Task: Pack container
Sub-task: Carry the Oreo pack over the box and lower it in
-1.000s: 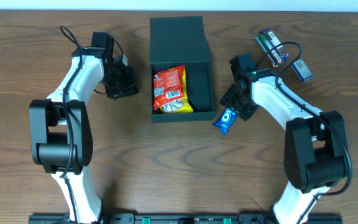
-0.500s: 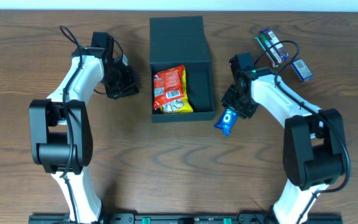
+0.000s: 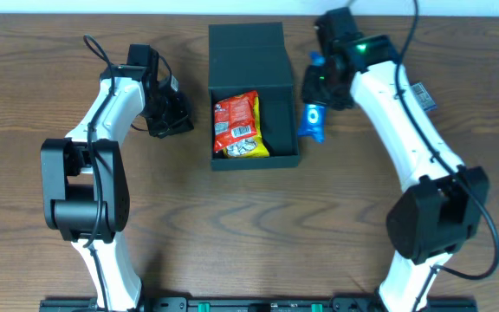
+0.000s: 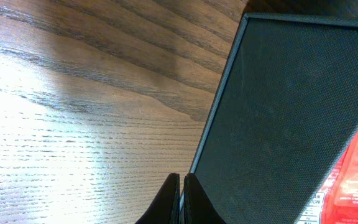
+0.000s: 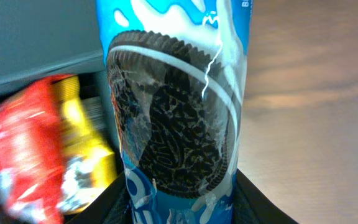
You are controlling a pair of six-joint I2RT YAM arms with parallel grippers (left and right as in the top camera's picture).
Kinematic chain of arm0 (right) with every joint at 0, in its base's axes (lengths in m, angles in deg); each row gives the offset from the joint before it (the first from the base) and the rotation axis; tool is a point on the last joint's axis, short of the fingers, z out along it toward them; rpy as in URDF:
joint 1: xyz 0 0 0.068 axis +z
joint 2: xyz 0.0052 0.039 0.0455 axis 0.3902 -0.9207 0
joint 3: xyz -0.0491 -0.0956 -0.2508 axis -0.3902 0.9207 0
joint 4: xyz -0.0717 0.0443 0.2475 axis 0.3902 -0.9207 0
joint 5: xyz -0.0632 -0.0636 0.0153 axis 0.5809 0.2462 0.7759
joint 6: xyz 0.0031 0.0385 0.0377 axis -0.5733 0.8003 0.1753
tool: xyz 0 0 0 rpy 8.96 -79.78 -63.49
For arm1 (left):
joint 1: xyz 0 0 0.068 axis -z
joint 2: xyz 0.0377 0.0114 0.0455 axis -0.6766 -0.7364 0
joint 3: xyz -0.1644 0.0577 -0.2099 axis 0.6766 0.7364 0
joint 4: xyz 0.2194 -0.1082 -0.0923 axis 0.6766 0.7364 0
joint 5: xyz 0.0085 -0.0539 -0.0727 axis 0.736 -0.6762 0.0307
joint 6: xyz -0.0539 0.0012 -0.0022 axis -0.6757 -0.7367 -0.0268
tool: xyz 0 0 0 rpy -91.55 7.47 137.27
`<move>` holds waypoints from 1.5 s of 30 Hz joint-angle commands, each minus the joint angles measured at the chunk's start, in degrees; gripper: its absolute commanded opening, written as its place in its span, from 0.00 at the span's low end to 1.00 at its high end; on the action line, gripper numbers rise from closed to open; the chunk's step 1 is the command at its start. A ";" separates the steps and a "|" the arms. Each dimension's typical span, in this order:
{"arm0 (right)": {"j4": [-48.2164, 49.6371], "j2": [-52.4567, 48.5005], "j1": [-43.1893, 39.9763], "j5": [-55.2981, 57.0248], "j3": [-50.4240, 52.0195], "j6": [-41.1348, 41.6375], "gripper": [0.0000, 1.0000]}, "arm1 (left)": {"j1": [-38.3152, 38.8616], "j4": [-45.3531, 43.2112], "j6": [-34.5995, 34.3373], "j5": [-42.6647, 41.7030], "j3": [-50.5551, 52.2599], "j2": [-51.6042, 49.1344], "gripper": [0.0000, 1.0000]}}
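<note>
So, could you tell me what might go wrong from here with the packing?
The Oreo packet in the right gripper hangs outside the right wall of the container, not over the opening; released now, it would probably miss. The red snack bag inside leaves only a narrow gap.

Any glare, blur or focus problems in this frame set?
Left wrist: strong glare washes out the table on the left, while the container wall is crisp. Right wrist: the Oreo packet is sharp, the red packet behind it smeared and blurred. Overhead: evenly lit, sharp except for the blurred moving right arm and gripper, soft shadows only.
</note>
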 commanded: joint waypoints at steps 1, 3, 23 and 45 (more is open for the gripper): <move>1.07 0.07 4.28 -1.66 -1.07 -5.22 0.33 | -0.17 0.20 0.20 0.15 0.24 -0.87 0.06; 1.92 -0.74 6.01 -1.64 -1.07 -5.31 0.33 | -0.17 0.22 0.20 0.15 0.24 -0.87 0.06; 3.89 -10.60 9.11 -3.04 -0.96 -5.64 0.38 | -0.17 0.46 0.20 0.13 0.24 -0.87 0.06; 3.23 -14.29 9.25 -1.90 -0.96 -2.62 0.46 | -0.17 0.46 0.17 -0.02 0.24 -0.87 0.06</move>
